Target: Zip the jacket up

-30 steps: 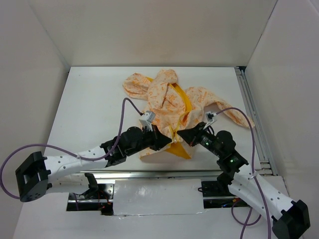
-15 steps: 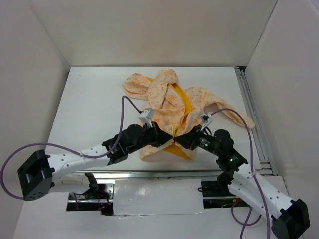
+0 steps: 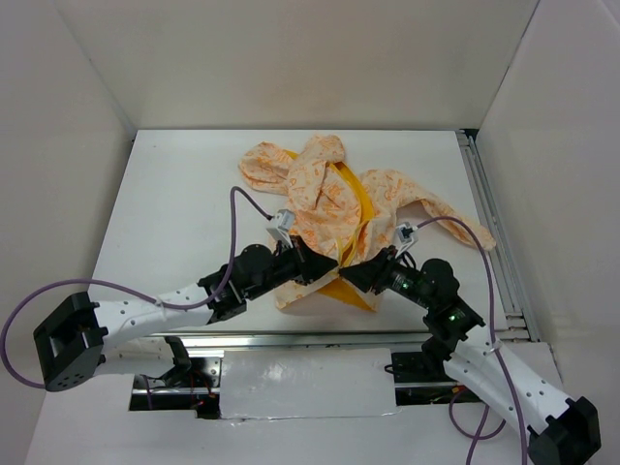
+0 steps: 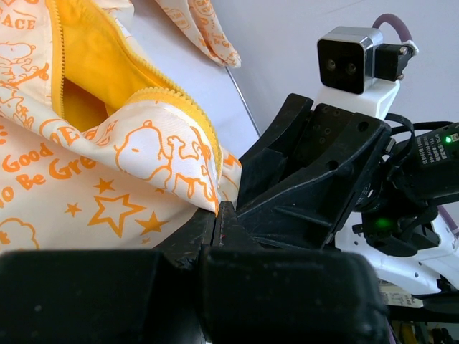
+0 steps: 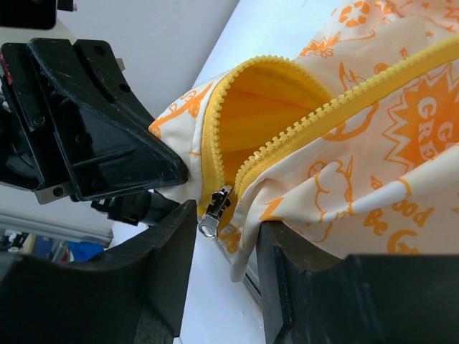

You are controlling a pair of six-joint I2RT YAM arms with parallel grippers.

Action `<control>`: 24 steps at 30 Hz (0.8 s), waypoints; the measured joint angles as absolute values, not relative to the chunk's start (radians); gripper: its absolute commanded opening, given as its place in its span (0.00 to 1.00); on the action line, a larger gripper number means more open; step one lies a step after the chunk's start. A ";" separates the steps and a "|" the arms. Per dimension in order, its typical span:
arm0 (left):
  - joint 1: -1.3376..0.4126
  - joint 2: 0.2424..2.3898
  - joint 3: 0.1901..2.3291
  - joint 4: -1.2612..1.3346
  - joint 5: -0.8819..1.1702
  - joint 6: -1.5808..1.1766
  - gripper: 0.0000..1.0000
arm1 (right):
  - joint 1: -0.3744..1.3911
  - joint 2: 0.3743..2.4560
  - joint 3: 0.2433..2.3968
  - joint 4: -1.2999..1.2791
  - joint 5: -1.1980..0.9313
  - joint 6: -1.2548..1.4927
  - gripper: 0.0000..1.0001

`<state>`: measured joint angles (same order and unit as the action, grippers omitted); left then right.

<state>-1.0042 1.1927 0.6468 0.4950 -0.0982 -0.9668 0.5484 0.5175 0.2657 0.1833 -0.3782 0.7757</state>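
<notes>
Jacket [image 3: 325, 199] is lying crumpled around the middle of the white table [image 3: 174, 194]. Its front is open, with the yellow lining [image 5: 262, 107] showing between the two cream-and-orange front panels. One sleeve is trailing off toward the right side. Both arms are reaching in and meeting at the near hem.

Left gripper [image 3: 323, 269] is pinching the bottom corner of one front panel. Its fingers are closed together, and the fabric corner with its yellow zipper teeth [image 4: 203, 136] is running down into the seam between them. The panel is rising out of the pinch and folding over.

Right gripper [image 3: 351, 275] is standing just beside the left one, tips nearly meeting it. Its jaws are sitting apart, not clamping — the metal zipper slider [image 5: 215, 213] is hanging in the gap between them, at the bottom end of the other toothed edge. The hem of that panel is draping against the inner face of one finger [image 5: 308, 287]. Whether the slider is touching either finger — cannot tell.
</notes>
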 measured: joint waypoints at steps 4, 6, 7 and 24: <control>-1.004 1.189 0.635 0.505 -0.098 -0.972 0.00 | 0.540 0.521 0.250 0.223 -0.391 0.796 0.36; -1.004 1.187 0.634 0.513 -0.098 -0.972 0.00 | 0.536 0.523 0.245 0.249 -0.406 0.804 0.33; -1.004 1.187 0.634 0.520 -0.098 -0.973 0.00 | 0.532 0.523 0.239 0.269 -0.413 0.808 0.30; -1.002 1.146 0.628 0.514 -0.075 -0.971 0.34 | 0.519 0.453 0.202 0.350 -0.456 0.815 0.00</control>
<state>-1.0016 1.1458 0.6285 0.5140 -0.0746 -0.9714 0.5186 0.4534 0.2020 0.3504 -0.4561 0.8154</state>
